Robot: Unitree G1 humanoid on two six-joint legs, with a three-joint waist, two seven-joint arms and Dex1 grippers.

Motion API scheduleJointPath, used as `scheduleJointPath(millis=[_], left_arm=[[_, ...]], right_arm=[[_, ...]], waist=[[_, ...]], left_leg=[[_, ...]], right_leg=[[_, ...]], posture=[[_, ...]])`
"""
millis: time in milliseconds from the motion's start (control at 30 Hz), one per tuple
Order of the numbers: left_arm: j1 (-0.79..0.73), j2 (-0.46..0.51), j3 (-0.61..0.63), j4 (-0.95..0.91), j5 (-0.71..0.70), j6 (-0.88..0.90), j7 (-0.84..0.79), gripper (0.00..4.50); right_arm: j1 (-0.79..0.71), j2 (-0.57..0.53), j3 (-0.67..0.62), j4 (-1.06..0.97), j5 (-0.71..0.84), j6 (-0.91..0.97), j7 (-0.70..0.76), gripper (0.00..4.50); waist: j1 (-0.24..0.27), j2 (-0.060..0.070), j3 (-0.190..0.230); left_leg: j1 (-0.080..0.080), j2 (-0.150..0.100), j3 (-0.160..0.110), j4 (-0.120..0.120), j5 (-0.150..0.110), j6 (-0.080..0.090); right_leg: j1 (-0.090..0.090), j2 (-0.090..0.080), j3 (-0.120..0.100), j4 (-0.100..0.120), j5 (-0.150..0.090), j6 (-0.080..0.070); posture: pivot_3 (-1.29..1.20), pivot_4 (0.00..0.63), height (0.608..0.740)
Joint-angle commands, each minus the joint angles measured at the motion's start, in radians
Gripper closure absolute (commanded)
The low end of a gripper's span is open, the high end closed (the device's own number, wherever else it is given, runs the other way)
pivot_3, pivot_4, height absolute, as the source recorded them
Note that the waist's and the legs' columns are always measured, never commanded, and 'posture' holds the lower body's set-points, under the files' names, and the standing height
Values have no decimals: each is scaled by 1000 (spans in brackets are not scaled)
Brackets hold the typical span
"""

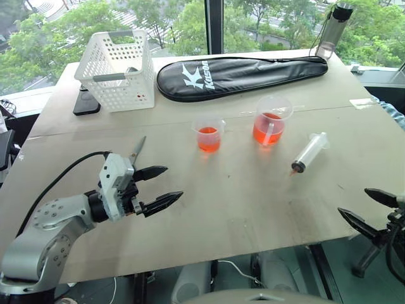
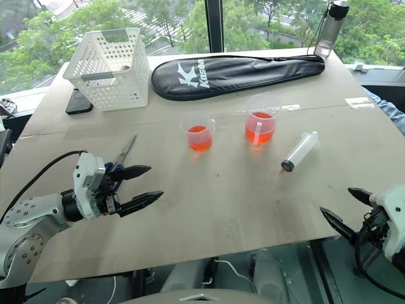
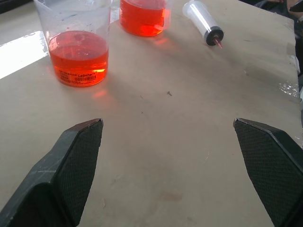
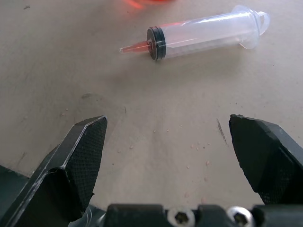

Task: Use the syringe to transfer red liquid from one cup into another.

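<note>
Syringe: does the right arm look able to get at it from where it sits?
Probably yes. The syringe lies alone on bare table ahead of the open right gripper, nothing between them.

Clear syringe (image 1: pixel 309 152) lying flat beside larger beaker (image 1: pixel 271 121), smaller cup (image 1: pixel 208 134), both seemingly part-filled red

Tan table (image 1: pixel 209 209), 2 cups (image 1: pixel 208 135), syringe (image 1: pixel 309 152), basket (image 1: pixel 117 69), black racket bag (image 1: pixel 237 75), scissors (image 1: pixel 137 151)

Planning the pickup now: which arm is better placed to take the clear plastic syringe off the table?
Probably the right. The clear plastic syringe lies on the robot's right side, nearer the right gripper, whose jaws are open and empty. The left gripper sits across the table, beyond both cups.
</note>
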Motion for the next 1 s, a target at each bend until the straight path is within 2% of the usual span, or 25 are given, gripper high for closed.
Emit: scheduleJointPath(millis=[33, 133, 200, 267, 333, 433, 567, 700, 867, 1000], left_arm=[[-69, 5, -37, -25, -14, -11, -9, 0], [-198, -4, -118, -60, -33, -3, -16, 0], [-238, -7, -141, -60, -36, 0, -20, 0], [-276, -10, -167, -60, -34, -5, -29, 0], [-310, -10, -196, -69, -25, -20, -43, 0], [-344, -18, -225, -82, -27, -19, -41, 0], [-364, -30, -242, -91, -32, -12, -28, 0], [-355, -34, -247, -101, -29, -16, -21, 0], [-333, -41, -247, -123, -34, -14, -3, 0], [-316, -46, -241, -135, -40, -13, 10, 0]], right_arm=[[-131, -24, 1, -42, 67, 148, -130, 27], [-475, -32, 57, -31, 216, 546, -347, 27], [-659, 9, 74, 17, 222, 740, -403, 27], [-808, 42, 104, 88, 217, 870, -495, 27], [-917, 71, 141, 205, 242, 899, -630, 27], [-1047, 126, 150, 395, 297, 899, -870, 27], [-1227, 220, 72, 645, 421, 899, -1213, 27], [-1339, 247, 46, 831, 576, 899, -1498, 27], [-1370, 213, 119, 988, 809, 899, -1717, 27], [-1380, 157, 205, 1077, 993, 899, -1821, 27]], waist=[[0, 0, 0], [-6, -1, 1], [-10, -1, 7], [-5, -3, 5], [-1, -3, 5], [-3, -1, 5], [-12, 0, 5], [-17, 1, 6], [-23, 1, 6], [-34, 1, 6]], left_leg=[[0, 0, 0, 0, 0, 0], [-3, 0, 1, 2, -1, 1], [1, 4, 4, 4, -2, -1], [-4, 4, 3, 4, 1, 0], [-1, 5, 2, 2, 0, 0], [-11, 4, -1, 2, 4, -6], [-12, 2, 2, 2, 4, -7], [-12, 2, 5, 2, 4, -6], [-11, 3, 4, 2, 4, -6], [-11, 4, 5, 2, 4, -5]], right_leg=[[0, 0, 0, 0, 0, 0], [-1, 0, 0, -2, 0, 0], [3, 1, -1, -3, 1, -1], [-1, 2, -3, -4, 4, -4], [1, 2, -5, -2, 5, -8], [-8, 7, -8, -2, 6, -7], [-9, 6, -7, -3, 8, -3], [-9, 7, -7, -3, 8, -3], [-8, 9, -7, -2, 8, -3], [-9, 10, -6, -1, 8, -3]], posture=[[0, 150, 724], [0, 150, 724], [0, 150, 724], [0, 150, 724], [0, 150, 724], [0, 150, 724], [0, 150, 724], [0, 150, 724], [0, 150, 724], [0, 150, 724]])
